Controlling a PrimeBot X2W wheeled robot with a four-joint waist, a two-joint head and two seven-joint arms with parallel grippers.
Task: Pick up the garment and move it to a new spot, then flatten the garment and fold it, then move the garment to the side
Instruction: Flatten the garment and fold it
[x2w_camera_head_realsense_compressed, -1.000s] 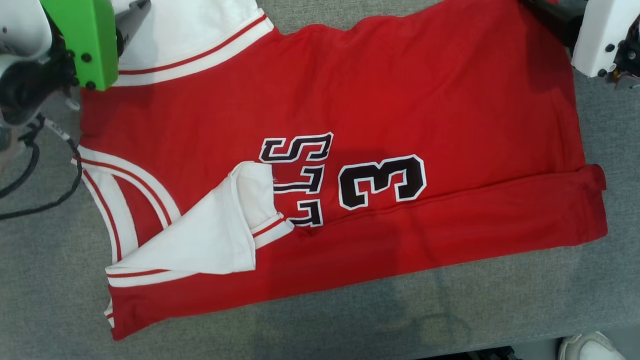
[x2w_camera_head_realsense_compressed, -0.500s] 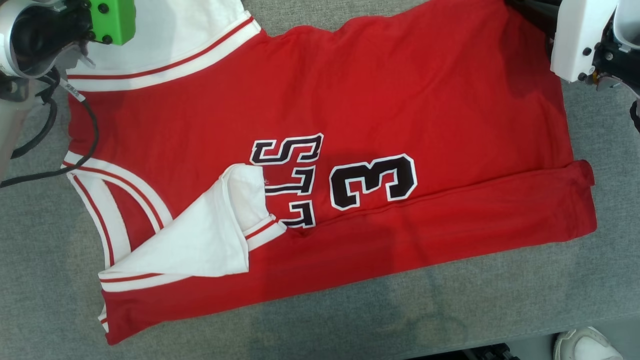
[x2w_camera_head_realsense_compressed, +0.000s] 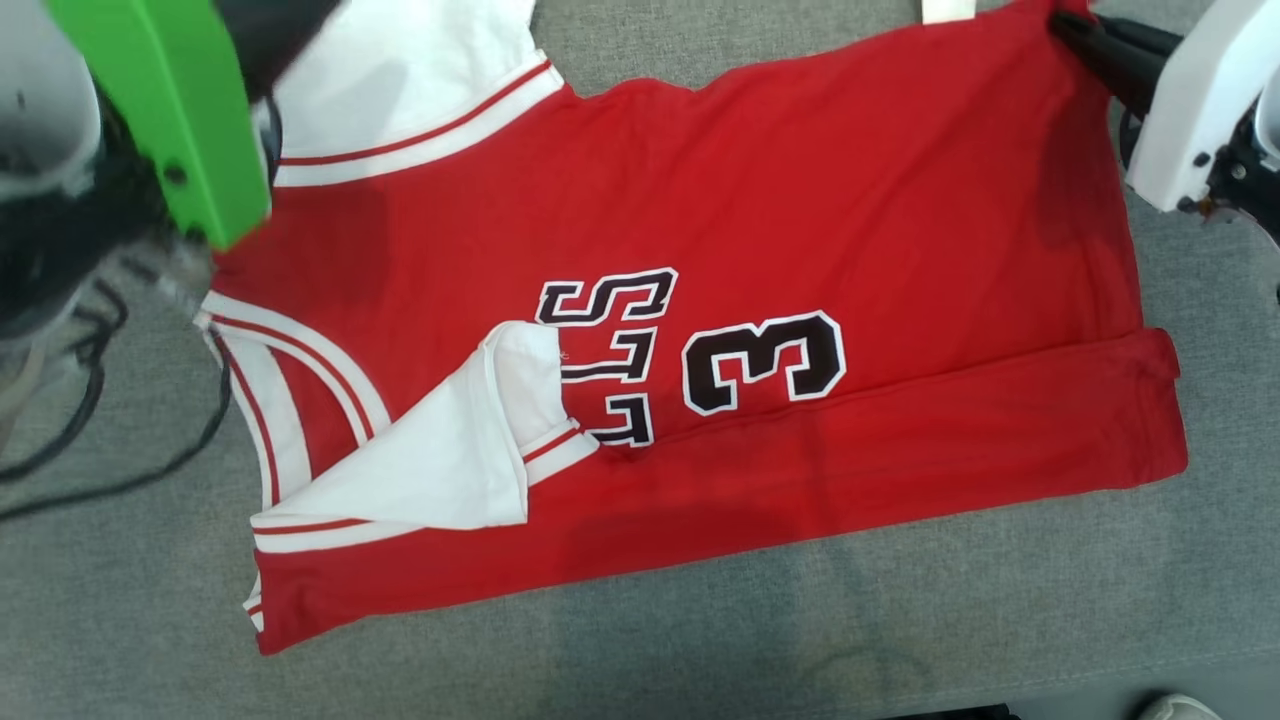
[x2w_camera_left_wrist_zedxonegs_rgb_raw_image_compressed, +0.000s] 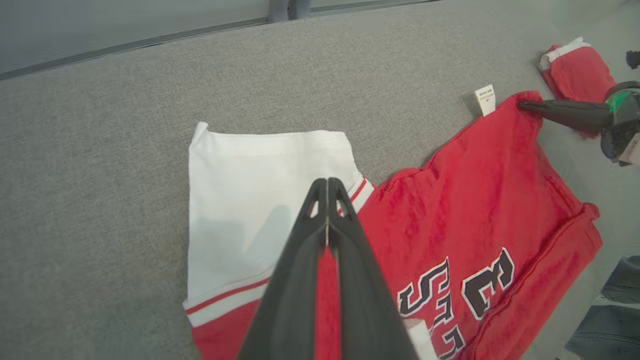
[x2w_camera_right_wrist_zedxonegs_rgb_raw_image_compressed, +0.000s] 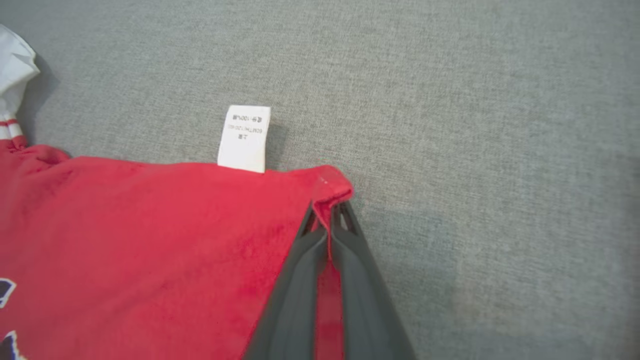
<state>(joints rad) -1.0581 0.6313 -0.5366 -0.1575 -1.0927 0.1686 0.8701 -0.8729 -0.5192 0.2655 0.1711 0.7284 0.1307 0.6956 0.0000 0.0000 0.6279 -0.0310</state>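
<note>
Both jaws newly closed, right pinching garment (x2w_camera_head_realsense_compressed: 750, 200) corner

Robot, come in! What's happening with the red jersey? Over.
Right gripper shut on jersey corner. Left gripper shut at white sleeve trim, grip unclear. Jersey flat, near edge folded. Another red garment lies apart.

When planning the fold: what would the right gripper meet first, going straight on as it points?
The garment corner pinched in the right gripper; beyond that, probably the bare grey table cover.
</note>
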